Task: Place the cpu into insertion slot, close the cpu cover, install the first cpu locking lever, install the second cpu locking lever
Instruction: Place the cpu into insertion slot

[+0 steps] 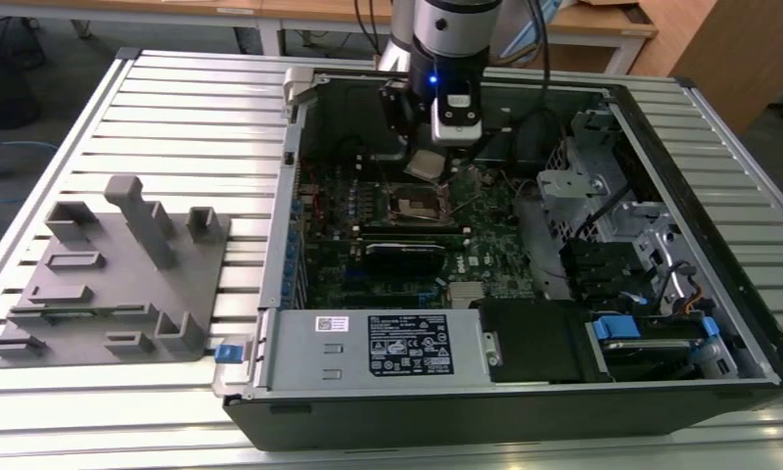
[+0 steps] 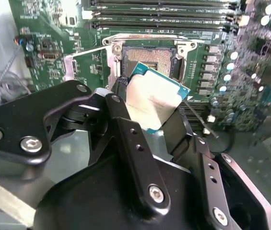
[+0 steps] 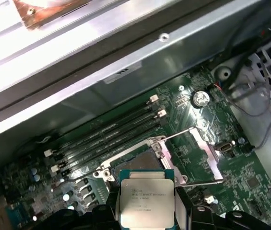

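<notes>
The cpu (image 3: pixel 146 199) is gripped by two opposite edges between the black fingers (image 2: pixel 118 103) of the pincer (image 2: pixel 150 111), which is clenched on it. Its dull silver top is turned up toward the first wrist view, and a teal border is seen around that top in both wrist views. In the exterior view the chip is seen hanging above the insertion slot (image 1: pixel 415 204), clear of it and not seated.

The slot is left uncovered, and its dark centre with a fine field of contacts is exposed inside the thin silvery rim. The cpu cover (image 3: pixel 207 153) is swung open just beside the slot, and thin wire levers (image 3: pixel 200 182) are seen lifted free along the slot's sides. Long black memory slots (image 3: pixel 106 139) are ranged in parallel rows near the slot on the green circuit board (image 1: pixel 496 235).

The board is housed in an open computer case (image 1: pixel 523 392), which is laid on its side on a slatted metal worktop (image 1: pixel 169 98). Well apart from the slot, toward the exterior view's left, a grey moulded tray (image 1: pixel 117 284) is set on the worktop.
</notes>
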You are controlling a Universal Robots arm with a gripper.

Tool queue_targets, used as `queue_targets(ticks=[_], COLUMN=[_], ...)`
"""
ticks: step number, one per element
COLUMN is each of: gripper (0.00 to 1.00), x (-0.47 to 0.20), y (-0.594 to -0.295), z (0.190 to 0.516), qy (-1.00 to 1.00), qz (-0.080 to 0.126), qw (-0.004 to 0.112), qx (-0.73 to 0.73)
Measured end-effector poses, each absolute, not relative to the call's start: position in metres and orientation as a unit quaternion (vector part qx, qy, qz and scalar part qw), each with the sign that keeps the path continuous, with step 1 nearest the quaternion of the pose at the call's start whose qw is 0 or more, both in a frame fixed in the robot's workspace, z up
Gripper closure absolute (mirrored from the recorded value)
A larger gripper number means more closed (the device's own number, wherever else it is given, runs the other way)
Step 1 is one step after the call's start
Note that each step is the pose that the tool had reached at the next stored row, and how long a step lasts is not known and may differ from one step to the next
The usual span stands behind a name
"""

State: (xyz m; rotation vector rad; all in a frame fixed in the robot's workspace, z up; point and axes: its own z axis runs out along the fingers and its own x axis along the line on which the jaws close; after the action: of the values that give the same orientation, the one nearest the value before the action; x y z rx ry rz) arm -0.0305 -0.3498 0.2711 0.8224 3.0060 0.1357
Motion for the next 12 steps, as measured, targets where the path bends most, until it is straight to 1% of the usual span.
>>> queue_targets(ticks=[12], gripper=[0.46], x=[-0.0305], y=[-0.3498], z=[0.2697], qy=[0.929], qz=[0.042], qw=[0.016], qx=[0.366])
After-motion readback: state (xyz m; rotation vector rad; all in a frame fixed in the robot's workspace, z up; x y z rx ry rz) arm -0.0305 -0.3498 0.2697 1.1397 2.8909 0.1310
